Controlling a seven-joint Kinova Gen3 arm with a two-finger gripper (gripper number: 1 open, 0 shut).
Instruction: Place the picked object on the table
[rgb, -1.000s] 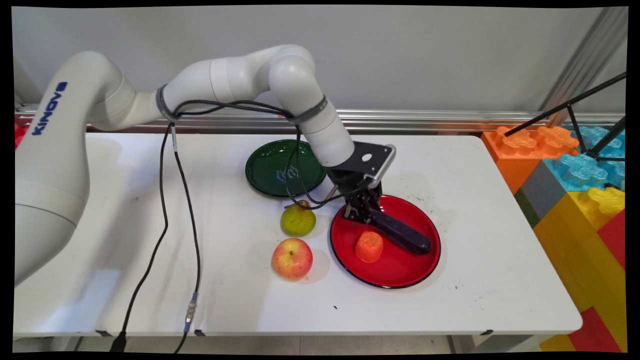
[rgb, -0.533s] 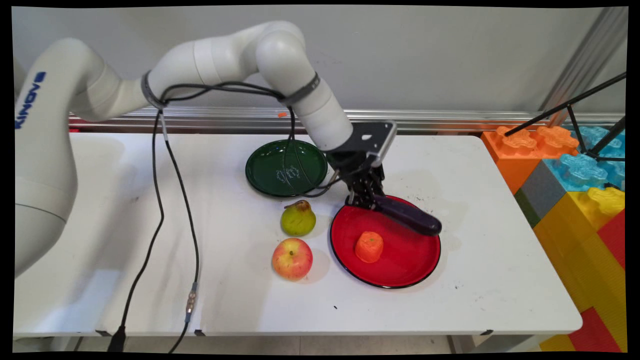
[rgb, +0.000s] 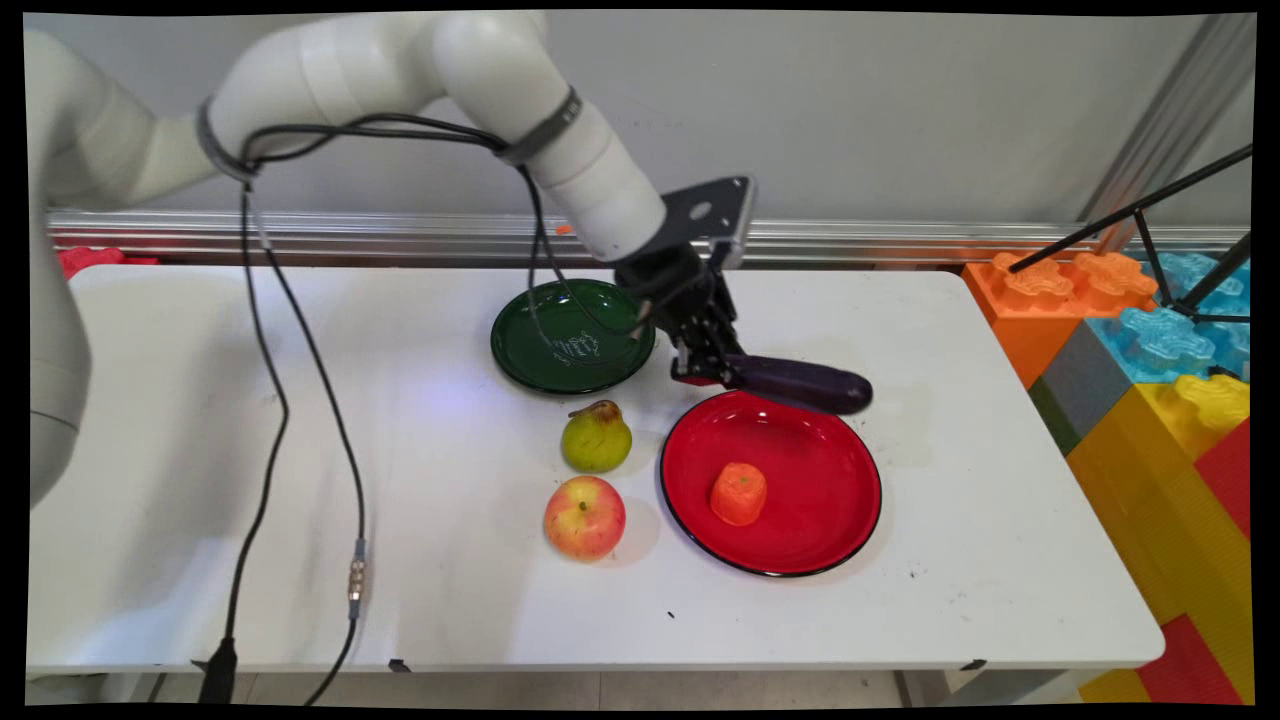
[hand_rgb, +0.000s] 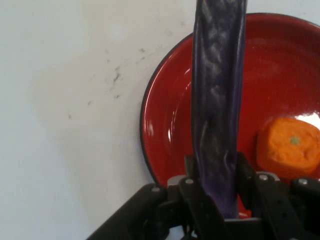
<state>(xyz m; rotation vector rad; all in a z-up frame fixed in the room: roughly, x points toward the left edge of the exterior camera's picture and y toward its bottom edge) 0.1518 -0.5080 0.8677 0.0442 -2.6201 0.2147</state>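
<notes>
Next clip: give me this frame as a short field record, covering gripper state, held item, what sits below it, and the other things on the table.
gripper: gripper shut on the eggplant
held item: dark purple eggplant, gripped at one end, roughly level, clear of the table
below: far rim of the red plate
on red plate: orange piece
near table items: pear, apple, both left of the red plate
green plate: green plate, nothing on it
surface: white table
</notes>
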